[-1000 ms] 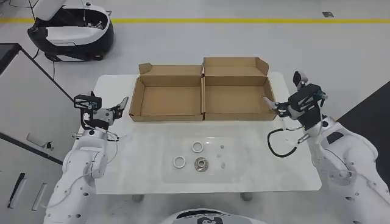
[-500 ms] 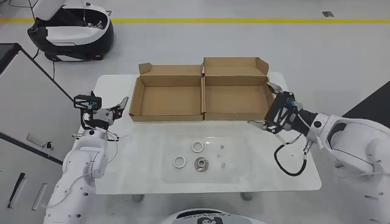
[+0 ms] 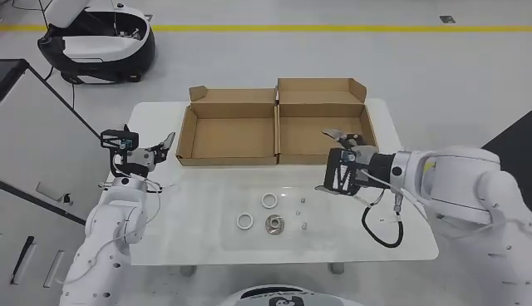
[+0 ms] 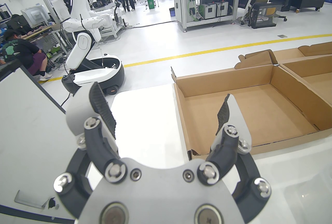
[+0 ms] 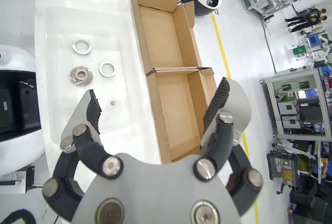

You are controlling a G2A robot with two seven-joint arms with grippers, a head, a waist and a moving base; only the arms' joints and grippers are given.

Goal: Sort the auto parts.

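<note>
The table (image 3: 191,214) carries two empty cardboard boxes along its far edge, the left box (image 3: 226,135) and the right box (image 3: 320,131), touching each other. Both grippers are spread wide and hold nothing. The left gripper (image 4: 160,95) is at the left edge and the right gripper (image 5: 157,90) is over the right box's front wall. Near the front edge lie two rings (image 3: 269,199) and one flanged hub (image 3: 273,224).

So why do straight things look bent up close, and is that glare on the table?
Right wrist view: the lens bows the yellow floor line and the brown cardboard boxes. Left wrist view: ceiling lights glint off the glossy white table. Top view: box edges look straight.
</note>
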